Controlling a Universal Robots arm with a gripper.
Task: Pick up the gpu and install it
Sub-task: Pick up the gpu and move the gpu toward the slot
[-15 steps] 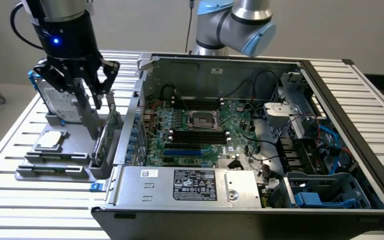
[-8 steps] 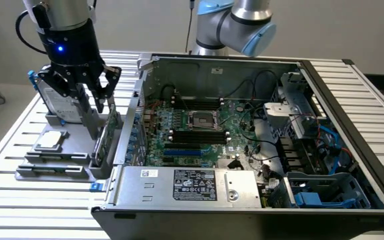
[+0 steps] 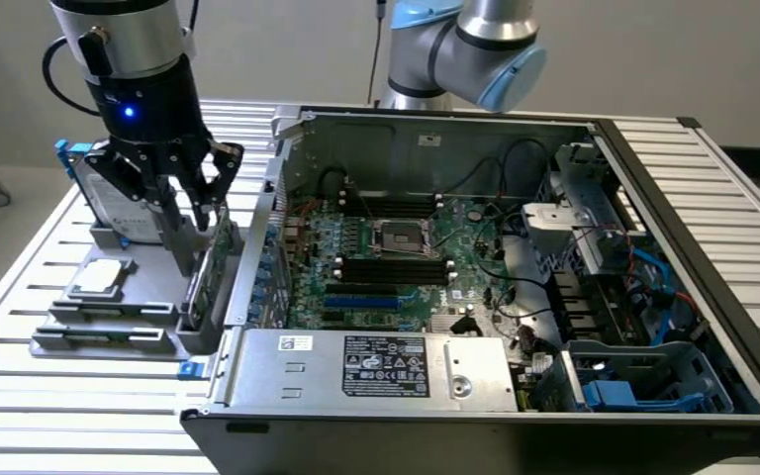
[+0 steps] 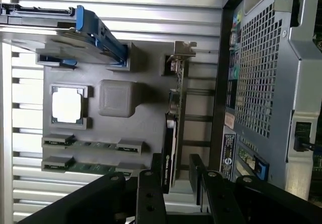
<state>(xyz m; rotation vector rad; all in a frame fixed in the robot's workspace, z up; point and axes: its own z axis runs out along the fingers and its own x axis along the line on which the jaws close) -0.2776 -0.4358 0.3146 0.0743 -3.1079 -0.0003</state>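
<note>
On the exterior view's left, a grey moulded plastic parts holder (image 3: 142, 312) rests on the slatted aluminium table (image 3: 50, 396). A flat silver hard drive with blue side rails (image 3: 114, 213) stands at the back of it. The black two-fingered gripper (image 3: 193, 239) hangs over the holder's edge nearest the case, its matte fingers partly open and pinching nothing. Directly beneath it the gpu (image 3: 211, 282), a thin rectangular card with a green board, black shroud and silver end bracket, stands on its long edge in a slot. In the wrist view the gpu (image 4: 175, 103) runs lengthwise between the gripper (image 4: 173, 172) fingers, one to each face, apparently with a gap on both sides. Its long axis lies parallel to the side wall of the open black steel computer case (image 3: 420, 114) just beside it on the right.
</note>
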